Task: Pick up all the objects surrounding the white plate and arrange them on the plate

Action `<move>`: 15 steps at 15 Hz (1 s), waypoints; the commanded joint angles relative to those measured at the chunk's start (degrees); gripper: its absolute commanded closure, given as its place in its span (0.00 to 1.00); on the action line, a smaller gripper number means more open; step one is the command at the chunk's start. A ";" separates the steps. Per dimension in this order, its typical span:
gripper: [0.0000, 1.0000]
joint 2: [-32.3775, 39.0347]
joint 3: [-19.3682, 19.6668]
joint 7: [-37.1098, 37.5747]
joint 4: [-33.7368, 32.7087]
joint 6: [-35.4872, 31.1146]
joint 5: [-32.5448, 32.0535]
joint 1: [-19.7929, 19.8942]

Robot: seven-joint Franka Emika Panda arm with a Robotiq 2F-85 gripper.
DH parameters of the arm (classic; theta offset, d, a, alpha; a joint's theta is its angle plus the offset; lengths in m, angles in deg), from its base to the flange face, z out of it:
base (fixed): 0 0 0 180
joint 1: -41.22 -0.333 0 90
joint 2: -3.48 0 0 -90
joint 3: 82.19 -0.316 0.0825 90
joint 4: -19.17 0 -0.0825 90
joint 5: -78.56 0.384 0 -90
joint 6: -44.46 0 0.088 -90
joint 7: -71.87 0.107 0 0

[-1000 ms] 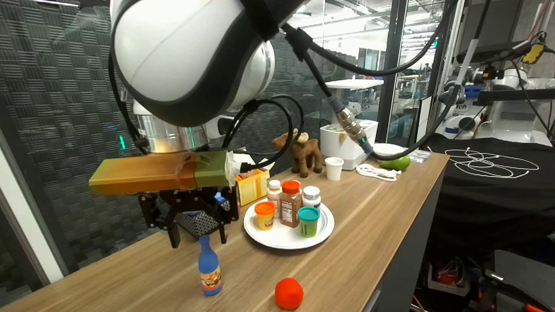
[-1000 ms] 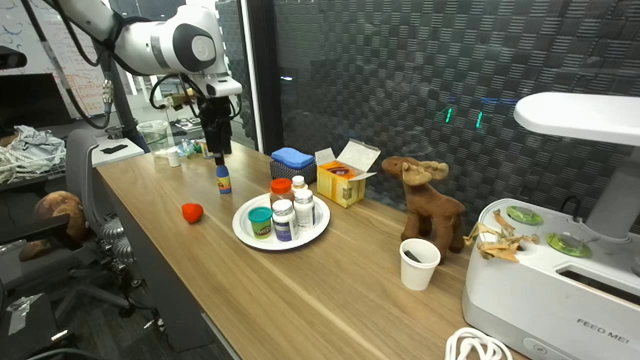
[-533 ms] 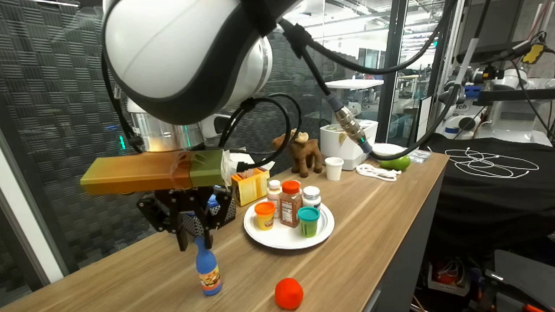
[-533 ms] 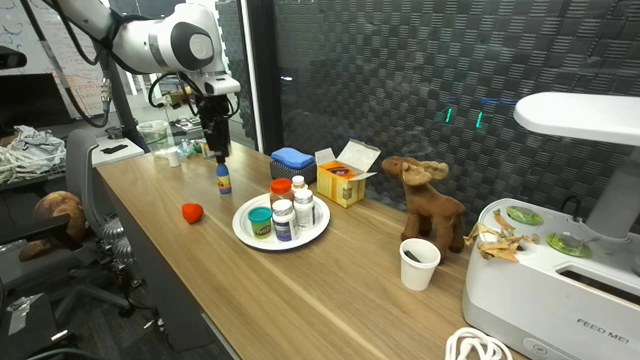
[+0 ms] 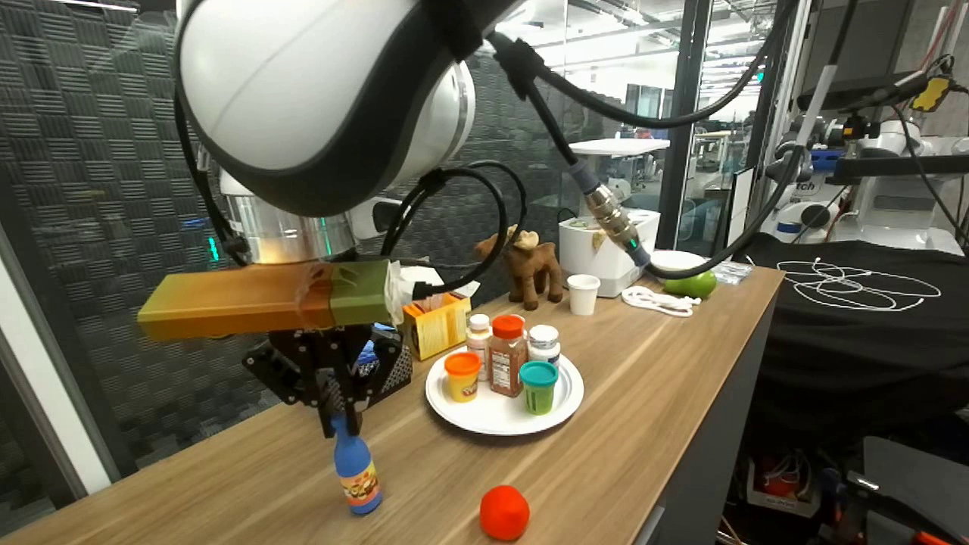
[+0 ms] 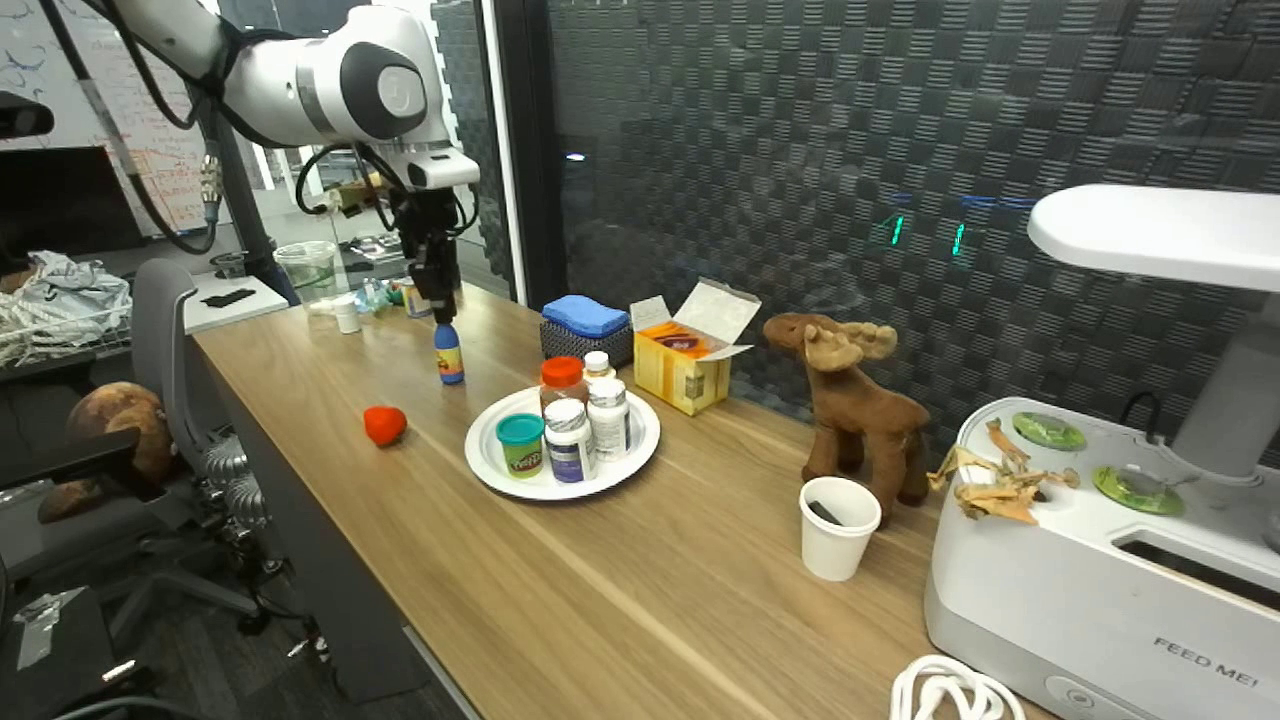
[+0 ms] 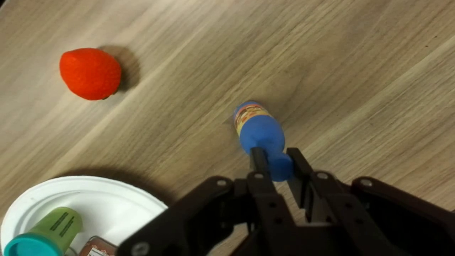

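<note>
Shifted slightly from where it stood a moment ago is the slim, long-necked blue bottle, plastic by its look, with a colourful picture label; the two-fingered black pincer has drawn in around it and now grips it by the narrow neck. From where I stand I can't tell whether its base has left the wood-grain surface; it is off the plate, well apart from it. I'd guess it light, stiff and hard to break, but smooth and rounded, so it could pivot in so small a hold. The neck suits these fingers, if squeezed firmly.

Counting outward: one blue bottle, then one small red ball, on the surface and touching nothing else. One round, flat white plate carries one clear, red-lidded spice jar, one yellow tub with an orange lid, one green tub with a teal lid, and three small white bottles. Beyond stand one yellow cardboard box, one brown plush moose and one white paper cup.
</note>
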 commanded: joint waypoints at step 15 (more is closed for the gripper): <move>0.95 -13.68 5.02 13.55 14.08 -6.27 -12.67 -0.04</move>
